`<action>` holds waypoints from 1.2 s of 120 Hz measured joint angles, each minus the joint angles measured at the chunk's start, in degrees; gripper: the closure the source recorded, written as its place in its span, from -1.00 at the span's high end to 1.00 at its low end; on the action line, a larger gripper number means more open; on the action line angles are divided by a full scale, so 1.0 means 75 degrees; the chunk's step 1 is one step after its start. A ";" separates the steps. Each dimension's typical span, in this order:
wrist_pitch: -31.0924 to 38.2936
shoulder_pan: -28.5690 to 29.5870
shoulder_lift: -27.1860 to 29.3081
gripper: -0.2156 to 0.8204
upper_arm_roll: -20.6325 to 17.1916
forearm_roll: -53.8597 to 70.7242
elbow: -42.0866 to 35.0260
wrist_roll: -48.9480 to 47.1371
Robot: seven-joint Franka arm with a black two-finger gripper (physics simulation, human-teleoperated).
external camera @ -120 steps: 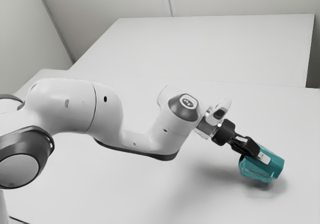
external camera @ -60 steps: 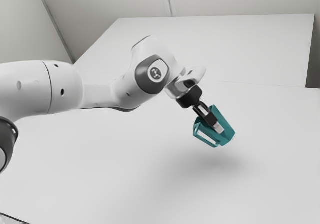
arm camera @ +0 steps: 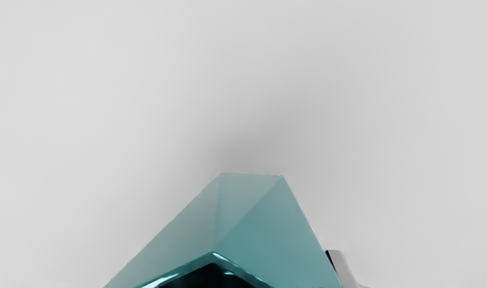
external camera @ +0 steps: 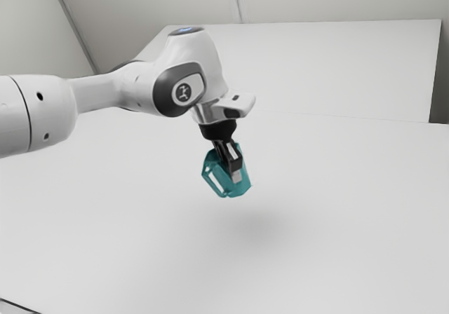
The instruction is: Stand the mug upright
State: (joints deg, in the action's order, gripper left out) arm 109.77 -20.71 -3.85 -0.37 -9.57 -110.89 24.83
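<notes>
Swinging the teal mug [external camera: 228, 183] toward the exterior view's left, way closer to upright, pinched between both fingers [external camera: 231, 162] above the table [external camera: 351, 216], so probably needs levelling and lowering.

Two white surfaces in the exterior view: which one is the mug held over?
The near surface: it carries the shadow below the mug; the far surface lies behind.

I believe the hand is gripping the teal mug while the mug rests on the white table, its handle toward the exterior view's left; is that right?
Not quite: the teal mug is held above the white table, as the exterior view shows by the gap over its shadow. The hand does grip it, handle toward that view's left.
</notes>
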 joint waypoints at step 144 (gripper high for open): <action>0.2725 0.0920 0.1182 -0.93 0.0005 0.2748 -0.3242 -0.2946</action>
State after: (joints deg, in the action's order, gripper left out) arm 130.21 -13.81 5.01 -0.34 11.04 -135.21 2.73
